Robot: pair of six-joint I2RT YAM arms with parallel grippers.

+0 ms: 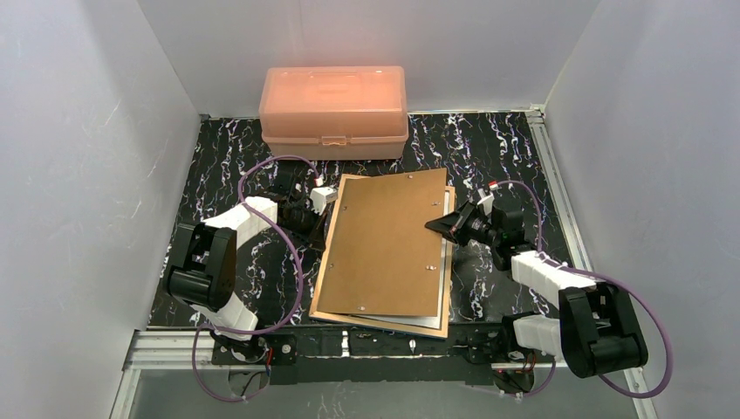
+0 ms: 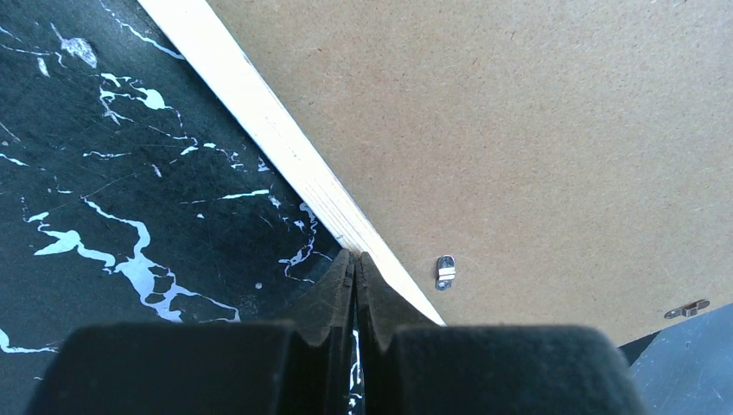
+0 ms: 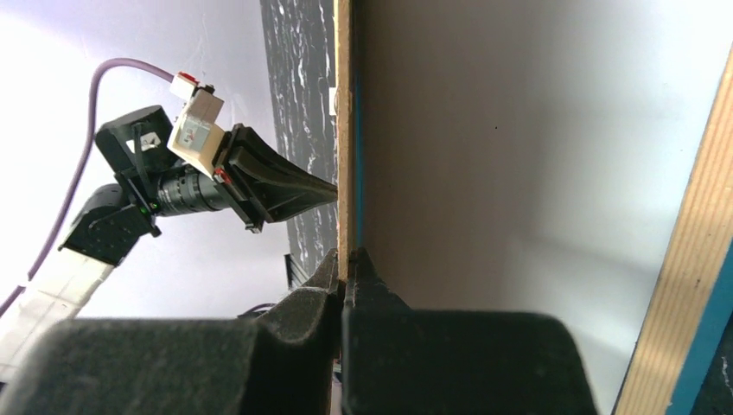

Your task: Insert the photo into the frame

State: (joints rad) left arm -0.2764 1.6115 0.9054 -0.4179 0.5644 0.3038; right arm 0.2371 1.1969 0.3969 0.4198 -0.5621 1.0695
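The frame (image 1: 318, 295) lies face down on the table, tan wooden edges up. Its brown fibreboard backing (image 1: 388, 240) rests askew on it, raised at the right. My right gripper (image 1: 430, 225) is shut on the backing's right edge, seen edge-on in the right wrist view (image 3: 344, 130) between the tips of that gripper (image 3: 347, 257). Under the backing is a pale grey sheet (image 3: 519, 173), then the frame's tan and blue rim (image 3: 691, 259). My left gripper (image 2: 356, 257) is shut and empty, tips touching the frame's pale left rail (image 2: 285, 147). The photo's balloon print does not show.
A salmon-pink plastic box (image 1: 333, 109) stands at the back of the table, just behind the frame. Small metal turn clips (image 2: 445, 271) sit on the backing. White walls close in on both sides, and metal rails run along the near and right table edges.
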